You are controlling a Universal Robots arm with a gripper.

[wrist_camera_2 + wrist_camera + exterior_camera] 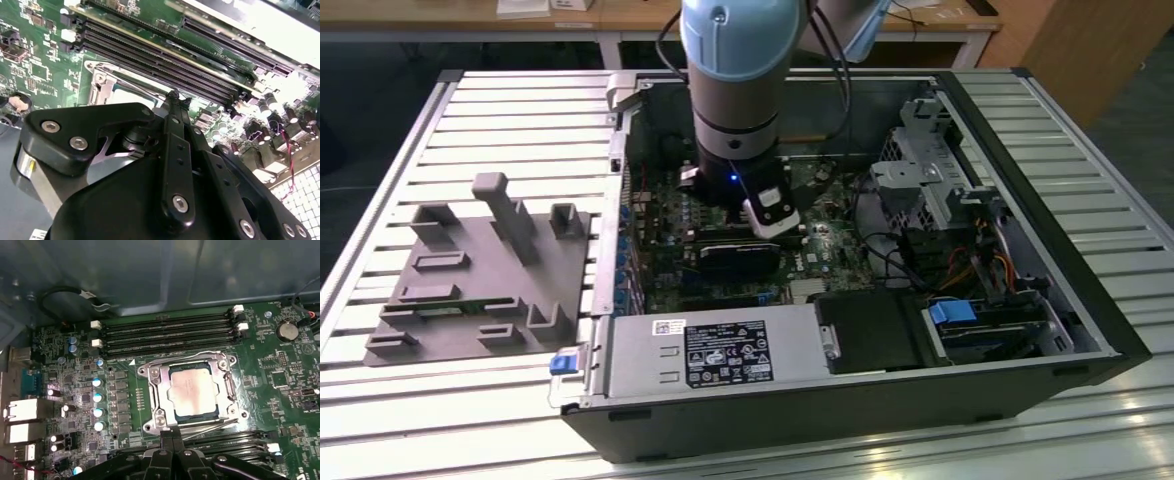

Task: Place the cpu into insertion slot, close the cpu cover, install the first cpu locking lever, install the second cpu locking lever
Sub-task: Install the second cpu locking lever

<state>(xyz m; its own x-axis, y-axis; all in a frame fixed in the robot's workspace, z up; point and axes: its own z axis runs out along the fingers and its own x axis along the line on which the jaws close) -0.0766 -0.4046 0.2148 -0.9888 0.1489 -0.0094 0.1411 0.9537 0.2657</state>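
With the cpu (192, 390) seated under the closed cpu cover (162, 395), the hand (172, 432), pinched shut and empty, is best kept square on the locking lever (210, 425).

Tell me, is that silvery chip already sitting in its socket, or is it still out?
In. In the first wrist view the cpu lies flat inside the insertion slot, with the cpu cover framing its edges.

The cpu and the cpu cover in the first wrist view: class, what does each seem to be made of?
The cpu: its top looks like dull, brushed metal, pale grey with a soft sheen. The cpu cover: seemingly thin stamped steel, shinier, with bright glints along its edges. Both are judged by look alone.
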